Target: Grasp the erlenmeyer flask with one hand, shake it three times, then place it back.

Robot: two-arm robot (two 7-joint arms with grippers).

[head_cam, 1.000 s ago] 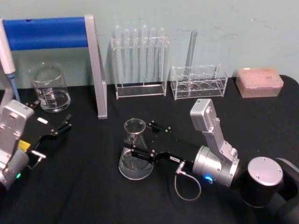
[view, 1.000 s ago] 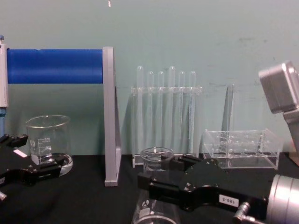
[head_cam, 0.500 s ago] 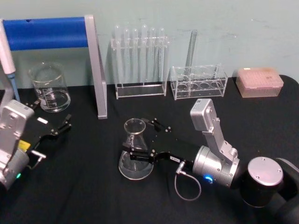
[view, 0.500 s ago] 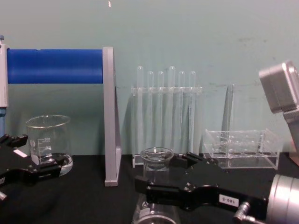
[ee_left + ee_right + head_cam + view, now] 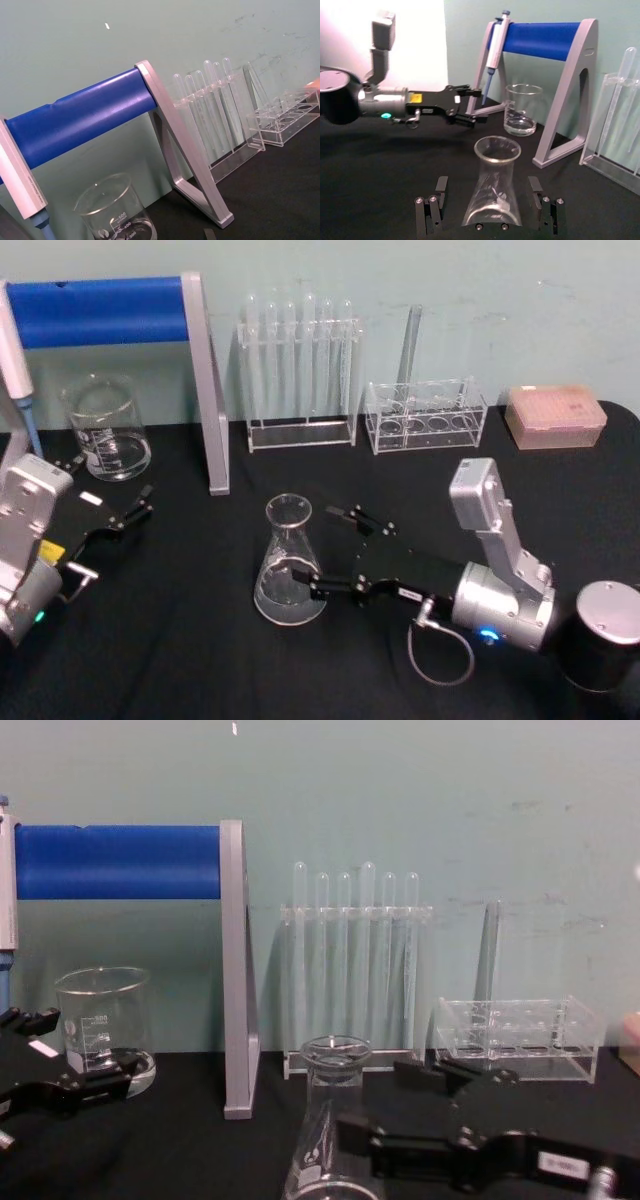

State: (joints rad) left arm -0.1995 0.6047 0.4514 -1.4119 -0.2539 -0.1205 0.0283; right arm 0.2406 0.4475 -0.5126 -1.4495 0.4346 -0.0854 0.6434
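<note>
The clear erlenmeyer flask stands upright on the black table, also seen in the chest view and the right wrist view. My right gripper is open, its two black fingers flanking the flask's lower body with a gap on each side. The arm reaches in from the right, and the gripper shows low in the chest view. My left gripper rests open at the table's left, close to the beaker, far from the flask.
A graduated beaker stands at back left under a blue pipette stand whose grey leg is behind and to the left of the flask. Test tube racks and a pink tip box line the back.
My right arm has drawn back to the right, so only the fingertips still flank the flask. The flask has stayed standing in place. The left arm is unchanged.
</note>
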